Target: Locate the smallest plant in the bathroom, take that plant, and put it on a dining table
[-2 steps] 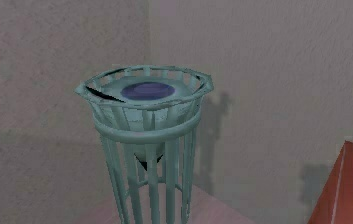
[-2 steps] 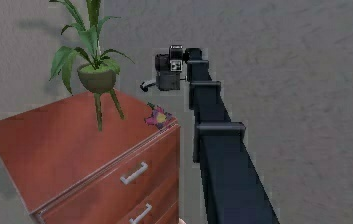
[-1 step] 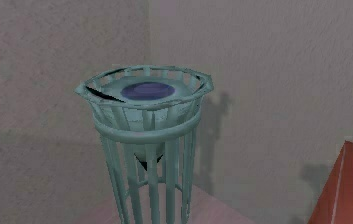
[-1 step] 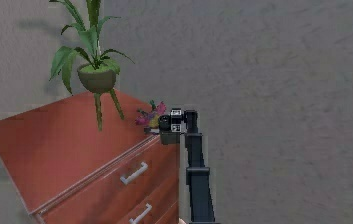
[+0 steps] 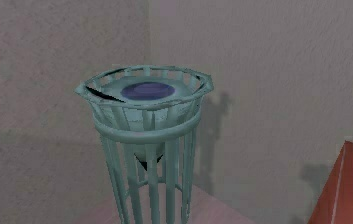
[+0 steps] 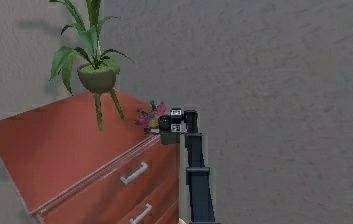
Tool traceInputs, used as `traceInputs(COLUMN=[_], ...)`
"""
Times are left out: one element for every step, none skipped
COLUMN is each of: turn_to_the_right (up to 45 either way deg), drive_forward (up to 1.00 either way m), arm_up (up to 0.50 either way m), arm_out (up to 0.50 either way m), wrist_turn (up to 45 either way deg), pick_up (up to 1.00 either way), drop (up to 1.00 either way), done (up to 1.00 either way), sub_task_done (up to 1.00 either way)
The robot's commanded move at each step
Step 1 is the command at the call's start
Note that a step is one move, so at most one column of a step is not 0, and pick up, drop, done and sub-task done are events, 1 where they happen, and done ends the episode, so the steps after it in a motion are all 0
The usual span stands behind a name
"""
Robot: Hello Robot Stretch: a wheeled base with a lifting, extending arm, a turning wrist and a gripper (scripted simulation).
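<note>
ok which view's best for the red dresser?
Arm side view: the red dresser shows its top, two handled drawers and a potted plant standing on it. The forward view catches the dresser's corner at its lower right edge.

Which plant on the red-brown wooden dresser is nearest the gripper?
The small pink-flowered plant, close by the gripper; the tall green leafy potted plant stands farther left.

A red dresser (image 6: 64, 150) bears a leafy potted plant (image 6: 97, 78) and a small pinkish thing (image 6: 149, 116).
</note>
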Motion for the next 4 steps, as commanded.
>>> traceInputs(turn_to_the_right=[0.0, 0.0, 0.0, 0.0], drive_forward=[0.00, 0.00, 0.00, 0.00], arm_up=[0.10, 0.00, 0.10, 0.00], arm_out=[0.00, 0.00, 0.00, 0.00], wrist_turn=[0.0, 0.0, 0.0, -45.0], pick_up=[0.00, 1.00, 0.00, 0.00], drop=[0.00, 0.00, 0.00, 0.00], done=[0.00, 0.00, 0.00, 0.00], sub_task_done=[0.00, 0.00, 0.00, 0.00])
